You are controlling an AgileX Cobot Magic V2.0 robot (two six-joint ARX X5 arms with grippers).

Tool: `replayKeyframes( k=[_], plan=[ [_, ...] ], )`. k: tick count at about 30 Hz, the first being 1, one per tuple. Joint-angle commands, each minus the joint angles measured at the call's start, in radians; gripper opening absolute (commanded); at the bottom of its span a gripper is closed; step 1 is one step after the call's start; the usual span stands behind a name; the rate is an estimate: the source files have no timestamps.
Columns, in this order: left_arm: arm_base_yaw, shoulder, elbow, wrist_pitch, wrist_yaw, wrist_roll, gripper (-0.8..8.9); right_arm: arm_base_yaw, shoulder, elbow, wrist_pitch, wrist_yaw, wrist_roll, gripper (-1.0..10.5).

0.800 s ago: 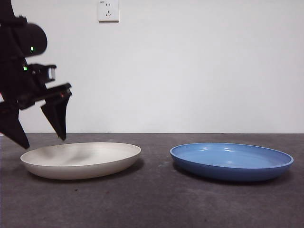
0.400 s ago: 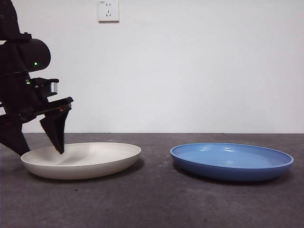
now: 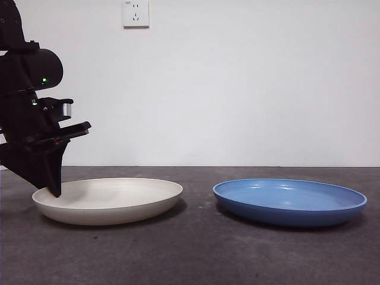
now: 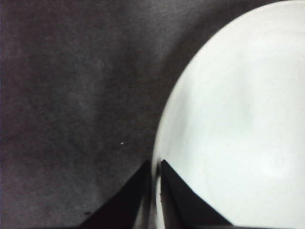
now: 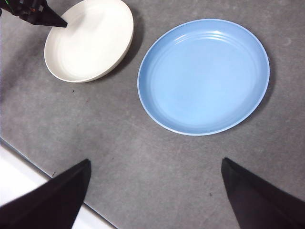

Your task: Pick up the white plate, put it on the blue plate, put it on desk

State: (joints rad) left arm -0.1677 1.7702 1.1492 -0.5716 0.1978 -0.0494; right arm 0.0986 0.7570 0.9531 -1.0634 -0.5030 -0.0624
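The white plate lies on the desk at the left, and the blue plate lies to its right, a gap apart. My left gripper reaches down at the white plate's left rim and is shut on it. In the left wrist view the rim runs between the two nearly closed jaws of the left gripper. My right gripper is open and empty, high above the desk's near side. Its view shows the white plate, the blue plate and the left gripper.
A white wall with a socket stands behind the desk. The desk's edge with a white floor strip shows in the right wrist view.
The left gripper came down and its jaws closed on the white plate's left rim. The plate shifted slightly to the right. The blue plate has not moved.
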Motion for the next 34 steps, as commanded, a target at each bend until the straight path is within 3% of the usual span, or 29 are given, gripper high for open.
replayKeyframes(
  k=[1, 9, 18, 26, 34],
  plan=[
    [-0.003, 0.024, 0.021, 0.003, 0.000, 0.003, 0.10, 0.004, 0.006, 0.019, 0.012, -0.002, 0.010, 4.4],
    [-0.003, -0.021, 0.021, 0.005, 0.000, -0.023, 0.10, 0.004, 0.006, 0.019, 0.012, -0.002, 0.010, 4.4],
    [-0.013, -0.222, 0.023, 0.010, 0.022, -0.086, 0.10, 0.004, 0.006, 0.019, 0.013, -0.002, 0.010, 4.4],
    [-0.135, -0.311, 0.036, 0.020, 0.047, -0.158, 0.10, 0.004, 0.002, 0.020, 0.024, -0.001, 0.039, 4.4],
    [-0.282, -0.196, 0.161, 0.024, 0.040, -0.200, 0.10, 0.004, -0.029, 0.049, 0.022, 0.013, 0.068, 4.4]
  ],
)
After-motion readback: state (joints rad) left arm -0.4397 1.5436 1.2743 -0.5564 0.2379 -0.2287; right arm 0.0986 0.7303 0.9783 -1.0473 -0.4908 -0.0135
